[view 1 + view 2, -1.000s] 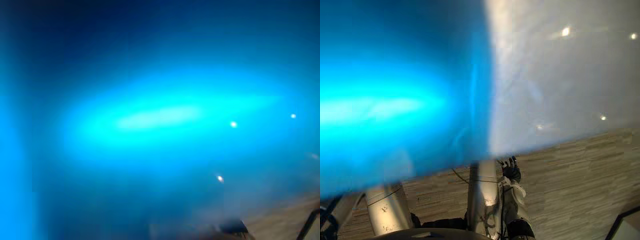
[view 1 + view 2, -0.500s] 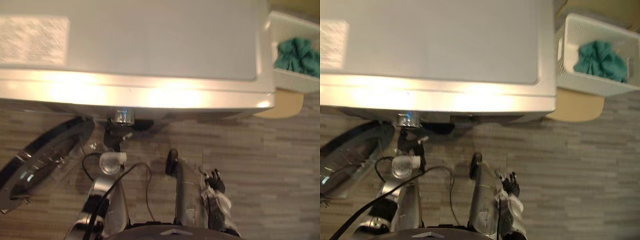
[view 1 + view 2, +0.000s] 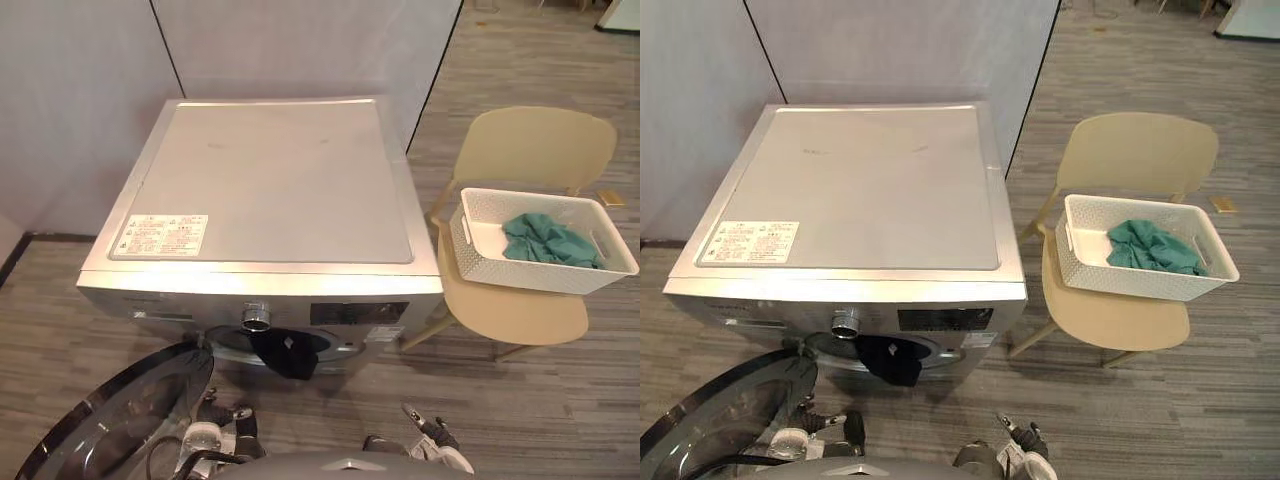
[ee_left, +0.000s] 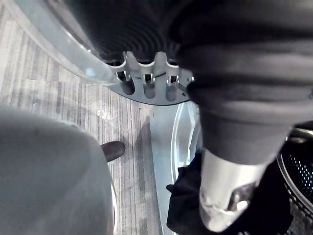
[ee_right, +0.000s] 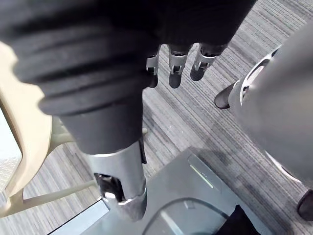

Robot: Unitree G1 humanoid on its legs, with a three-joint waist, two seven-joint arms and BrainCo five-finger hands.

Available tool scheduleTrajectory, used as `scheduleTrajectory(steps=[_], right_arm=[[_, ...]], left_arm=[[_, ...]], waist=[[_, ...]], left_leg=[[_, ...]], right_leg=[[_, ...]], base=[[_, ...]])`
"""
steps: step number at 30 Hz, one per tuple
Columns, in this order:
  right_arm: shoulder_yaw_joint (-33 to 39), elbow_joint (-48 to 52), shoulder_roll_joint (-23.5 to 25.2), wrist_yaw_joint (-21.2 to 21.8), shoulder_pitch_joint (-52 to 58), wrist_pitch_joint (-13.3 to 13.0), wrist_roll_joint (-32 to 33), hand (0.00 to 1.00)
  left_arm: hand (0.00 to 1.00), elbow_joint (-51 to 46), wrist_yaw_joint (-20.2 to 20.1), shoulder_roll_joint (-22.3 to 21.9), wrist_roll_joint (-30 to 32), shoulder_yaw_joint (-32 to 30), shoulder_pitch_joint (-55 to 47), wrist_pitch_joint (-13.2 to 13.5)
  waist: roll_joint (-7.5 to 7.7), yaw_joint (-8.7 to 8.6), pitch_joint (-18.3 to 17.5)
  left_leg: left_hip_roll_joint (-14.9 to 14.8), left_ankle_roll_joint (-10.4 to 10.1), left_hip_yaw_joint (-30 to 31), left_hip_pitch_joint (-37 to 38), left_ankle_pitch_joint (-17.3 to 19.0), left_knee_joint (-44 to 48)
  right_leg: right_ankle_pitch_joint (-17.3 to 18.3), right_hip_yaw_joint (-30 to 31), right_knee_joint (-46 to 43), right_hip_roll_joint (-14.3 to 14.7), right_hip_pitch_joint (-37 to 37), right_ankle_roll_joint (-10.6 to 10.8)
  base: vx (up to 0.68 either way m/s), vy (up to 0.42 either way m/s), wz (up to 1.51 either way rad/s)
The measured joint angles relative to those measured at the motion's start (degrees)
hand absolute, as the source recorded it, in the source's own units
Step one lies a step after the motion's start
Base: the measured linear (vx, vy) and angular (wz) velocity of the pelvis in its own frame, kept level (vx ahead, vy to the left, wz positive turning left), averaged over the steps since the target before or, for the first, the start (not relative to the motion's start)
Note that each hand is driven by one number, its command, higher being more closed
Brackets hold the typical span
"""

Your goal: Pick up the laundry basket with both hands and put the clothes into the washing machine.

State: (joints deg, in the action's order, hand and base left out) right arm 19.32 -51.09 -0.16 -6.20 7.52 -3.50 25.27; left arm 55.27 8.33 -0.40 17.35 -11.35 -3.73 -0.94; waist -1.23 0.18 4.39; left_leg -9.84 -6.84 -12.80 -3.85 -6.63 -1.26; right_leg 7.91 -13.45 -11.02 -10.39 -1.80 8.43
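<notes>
White laundry basket [image 3: 520,270] with teal clothes [image 3: 548,240] is pictured on a beige chair [image 3: 510,318] right of the washing machine [image 3: 270,180], with left hand [image 4: 146,81] and right hand [image 5: 175,66] held empty, fingers relaxed.

The left hand [image 4: 211,100] hangs low, its arm pointing down. In its wrist view the dark ribbed cover sits over the back of the hand. The fingers [image 4: 147,81] run in a straight row just past the cover, side by side and relaxed. The thumb [image 4: 222,196] juts out apart from them, uncurled. Nothing lies between thumb and fingers.

The right hand [image 5: 110,63] hangs low too, well apart from the left. Its fingers [image 5: 175,68] reach out straight beyond the cover, dark tips level with one another. Its thumb [image 5: 120,188] stands off to one side, extended. This hand holds nothing either and touches nothing.
</notes>
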Motion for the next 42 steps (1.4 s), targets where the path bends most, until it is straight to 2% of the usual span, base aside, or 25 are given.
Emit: scheduleTrajectory(steps=[3, 5, 7, 9, 11, 12, 13, 14, 15, 18, 22, 25, 26, 27, 28, 29, 30, 31, 33, 34, 36, 37, 38, 39, 42], right_arm=[[-0.05, -2.3, -0.18, 0.06, -1.3, 0.06, -0.98, 0.0], [-0.1, -3.71, -0.4, 0.05, -2.7, 0.06, -2.52, 0.0], [-0.1, -4.15, -0.79, -0.01, -3.41, 0.24, -3.29, 0.0], [-0.08, -4.84, -1.49, -0.02, -4.68, 0.24, -3.26, 0.0], [-0.08, -5.63, -1.3, 0.12, -5.66, 0.22, -3.26, 0.0], [-0.07, -6.48, -0.75, 0.44, -6.04, 0.3, -3.27, 0.0], [-0.19, -6.65, 0.05, 0.92, -6.26, 0.32, -3.27, 0.0], [-0.42, -6.84, 0.44, 1.05, -6.24, 0.39, -3.27, 0.0], [-1.1, -7.44, 1.2, 1.18, -6.12, 0.61, -3.28, 0.0], [-1.07, -8.16, 1.06, 1.24, -5.35, 0.72, -3.27, 0.0], [-1.03, -8.33, -0.34, 2.11, -2.38, 0.97, -3.4, 0.0], [-0.52, -8.12, -0.46, 2.1, -2.22, 0.97, -4.44, 0.0], [-0.67, -8.19, -0.72, 2.15, -2.42, 0.99, -5.07, 0.0], [-0.92, -8.2, -1.09, 2.18, -2.59, 0.92, -5.52, 0.0], [-0.94, -7.88, -1.79, 2.15, -3.23, 0.92, -5.49, 0.0], [-0.76, -7.92, -1.92, 2.2, -3.53, 1.09, -5.5, 0.0], [-0.76, -8.45, -1.91, 2.22, -3.29, 1.11, -5.53, 0.0], [-0.04, -8.88, -1.81, 2.25, -3.12, 1.23, -5.54, 0.0], [1.76, -9.02, -1.77, 2.18, -2.98, 1.31, -5.66, 0.0], [2.33, -9.57, -1.88, 1.99, -2.24, 1.42, -6.0, 0.0], [3.08, -10.61, -2.67, 1.97, -3.36, 1.47, -5.58, 0.0], [4.57, -10.55, -3.13, 1.93, -3.66, 1.46, -4.95, 0.0], [5.64, -10.61, -3.77, 1.93, -3.49, 1.43, -4.62, 0.0], [6.84, -10.86, -3.84, 1.92, -3.4, 1.44, -4.15, 0.0], [6.76, -10.91, -3.46, 2.02, -3.5, 1.52, -4.2, 0.0]], left_arm=[[0.0, -0.05, -0.41, -0.33, -0.92, -1.06, 0.3, -0.04], [0.0, -0.51, -0.38, -0.74, -1.94, -1.03, 0.51, 0.02], [0.0, -0.42, -0.35, -1.39, -2.52, -1.01, 0.55, 0.02], [0.0, -0.4, -0.34, -2.5, -2.77, -0.93, 0.96, 0.03], [0.0, -0.12, -0.32, -2.44, -2.77, -0.33, 0.77, 0.05], [0.0, 0.29, -0.37, -1.51, -2.55, 1.17, 0.91, 0.07], [0.0, 0.61, -0.37, -0.5, -2.43, 2.78, 1.3, 0.1], [0.0, 0.76, -0.39, 0.0, -2.25, 3.38, 1.42, 0.1], [0.0, 1.61, -0.38, 1.3, -1.93, 5.3, 1.75, 0.19], [0.0, 4.58, -0.59, 2.76, 1.03, 10.95, 3.11, 0.17], [0.0, 5.29, -1.27, 2.3, 3.05, 12.68, 3.34, 0.67], [0.0, 7.41, -1.84, 2.39, 3.16, 12.46, 5.14, 0.72], [0.0, 7.73, -2.29, 2.17, 3.31, 12.02, 5.67, 0.7], [0.0, 8.62, -2.29, 1.8, 4.03, 11.66, 6.25, 0.69], [0.0, 9.54, -2.55, 1.37, 5.28, 11.21, 6.54, 0.52], [0.0, 9.01, -2.62, 1.91, 5.61, 11.23, 6.5, 0.41], [0.0, 8.84, -2.64, 2.48, 5.83, 11.5, 6.52, 0.38], [0.0, 8.84, -2.67, 3.29, 5.52, 11.61, 6.84, 0.38], [0.0, 8.86, -2.65, 4.01, 4.45, 12.05, 6.69, 0.38], [0.0, 8.85, -2.6, 4.64, 3.59, 12.15, 6.2, 0.38], [0.0, 8.8, -2.61, 4.28, 1.67, 11.49, 5.47, 0.52], [0.0, 8.46, -2.53, 3.98, 0.21, 11.46, 4.93, 0.52], [0.0, 8.16, -2.41, 3.77, -0.77, 11.4, 4.66, 0.55], [0.0, 7.89, -2.08, 3.85, -3.26, 10.71, 4.56, 0.69], [0.0, 8.3, -1.52, 4.95, -4.56, 8.82, 3.98, 0.68]], waist=[[0.35, 0.18, 0.29], [0.31, 0.52, 0.39], [0.09, 0.52, 0.27], [-1.84, 0.9, 0.35], [-1.57, 0.99, -0.02], [-1.33, 0.56, -0.8], [0.27, 0.34, -1.25], [0.68, 0.37, -1.39], [2.45, 0.18, -2.08], [3.89, -1.55, -2.12], [3.96, -1.7, -2.2], [4.07, -1.88, -0.59], [3.9, -1.06, -0.01], [2.81, -0.74, 0.18], [1.1, -0.66, 0.58], [1.93, -1.46, 1.37], [2.59, -1.61, 1.39], [3.23, -1.79, 1.41], [3.22, -2.25, 1.57], [3.8, -2.2, 1.45], [2.25, -2.11, 2.24], [0.55, -1.99, 2.29], [-0.22, -1.97, 1.82], [-0.33, -1.32, 1.74], [-0.37, -1.05, 1.67]], left_leg=[[-0.55, 0.39, 0.13, -1.65, 2.41, 6.71], [-1.66, 0.98, 0.59, -5.02, 5.11, 16.32], [-2.04, 0.74, 2.46, -6.13, 6.98, 19.03], [-2.23, 0.34, 6.3, -7.34, 13.8, 24.89], [-1.59, 0.38, 5.81, -6.9, 15.58, 25.16], [-0.69, 0.78, 4.6, -6.8, 15.76, 23.8], [0.28, 1.19, 4.04, -6.63, 15.42, 22.02], [0.95, 1.21, 3.85, -6.54, 15.01, 20.73], [2.61, 1.05, 3.48, -5.5, 13.94, 16.59], [5.45, 1.06, 5.05, -0.69, 9.28, 6.29], [5.47, 0.49, 4.83, 3.77, 6.52, -1.95], [4.8, 0.69, 3.99, 3.94, 6.84, -0.35], [4.6, 1.39, 3.47, 3.87, 8.04, 1.4], [4.24, 2.3, 2.97, 3.86, 8.32, 2.09], [1.95, 3.82, -1.13, 4.44, 8.17, 2.1], [2.39, 3.59, -5.04, 5.69, 8.17, 2.27], [2.51, 3.59, -6.29, 6.03, 8.16, 2.37], [2.32, 3.51, -7.86, 6.48, 8.12, 2.5], [2.16, 2.79, -8.83, 6.93, 7.86, 2.38], [2.56, 1.75, -9.27, 8.02, 8.21, 2.11], [2.37, 0.84, -9.43, 8.7, 8.55, 1.48], [1.48, 0.4, -10.37, 9.08, 8.09, 0.09], [0.9, 0.34, -11.12, 9.09, 7.96, -0.4], [0.73, -0.29, -12.66, 9.57, 7.96, -0.53], [-3.05, -2.21, -14.21, 10.8, 9.87, 1.47]], right_leg=[[-0.65, -0.11, 1.41, 0.1, 2.25, 0.01], [-1.05, -0.34, 2.1, 0.34, 4.01, 0.01], [-1.12, -0.4, 2.05, 0.65, 4.09, 0.09], [-1.75, 1.27, 2.07, 0.93, 4.0, 0.16], [-2.29, 3.51, 2.71, 0.86, 3.95, 0.13], [-3.02, 5.21, 4.53, 0.43, 3.56, -0.93], [-3.69, 6.88, 6.4, 0.23, 3.1, -1.99], [-4.07, 7.55, 7.03, -0.03, 2.48, -2.62], [-4.48, 9.25, 7.95, -0.57, 1.17, -4.49], [-4.21, 9.98, 8.57, -1.21, 1.33, -5.7], [-3.95, 10.68, 5.9, -0.57, -0.29, -5.49], [-4.97, 14.09, 3.02, 1.34, -3.42, -5.47], [-7.51, 13.44, 1.58, 2.47, -5.82, -7.65], [-9.75, 12.27, 2.55, 3.36, -6.2, -10.83], [-9.93, 6.35, 2.17, 3.66, -6.13, -13.66], [-4.71, -0.6, -5.71, 0.93, -7.21, -11.21], [-3.03, -2.21, -7.68, 0.0, -7.14, -10.77], [-2.29, -3.84, -8.83, -0.93, -7.2, -10.48], [-1.46, -4.6, -8.81, -1.1, -7.47, -8.51], [-0.17, -4.44, -7.69, -0.91, -6.76, -6.41], [0.99, -4.35, -5.26, 0.69, -6.24, -5.48], [2.77, -7.09, -5.19, 0.19, -6.33, -3.9], [3.09, -10.01, -5.71, -1.02, -6.37, -3.56], [1.96, -12.61, -5.9, -1.66, -6.38, -4.06], [0.68, -12.06, -2.55, 2.66, -4.27, -4.16]], base=[[-0.01, 0.006, 0.04], [-0.06, 0.008, 0.04], [-0.07, 0.053, -0.04], [-0.09, 0.167, -0.41], [-0.08, 0.164, -0.41], [-0.07, 0.174, -0.34], [-0.06, 0.144, -0.34], [-0.06, 0.12, -0.44], [-0.04, 0.066, -0.35], [-0.01, 0.022, -0.07], [0.05, -0.059, -0.08], [0.05, -0.05, -0.91], [0.05, -0.01, -1.67], [0.02, 0.042, -2.04], [-0.02, 0.071, -1.82], [-0.02, 0.076, -1.61], [0.04, 0.03, -1.16], [0.05, -0.031, -0.7], [0.02, -0.067, -0.42], [0.01, -0.081, -0.35], [-0.02, -0.107, -0.41], [-0.02, -0.08, -0.32], [0.04, -0.041, -0.43], [0.07, -0.028, -0.43], [0.1, -0.12, -0.47]])
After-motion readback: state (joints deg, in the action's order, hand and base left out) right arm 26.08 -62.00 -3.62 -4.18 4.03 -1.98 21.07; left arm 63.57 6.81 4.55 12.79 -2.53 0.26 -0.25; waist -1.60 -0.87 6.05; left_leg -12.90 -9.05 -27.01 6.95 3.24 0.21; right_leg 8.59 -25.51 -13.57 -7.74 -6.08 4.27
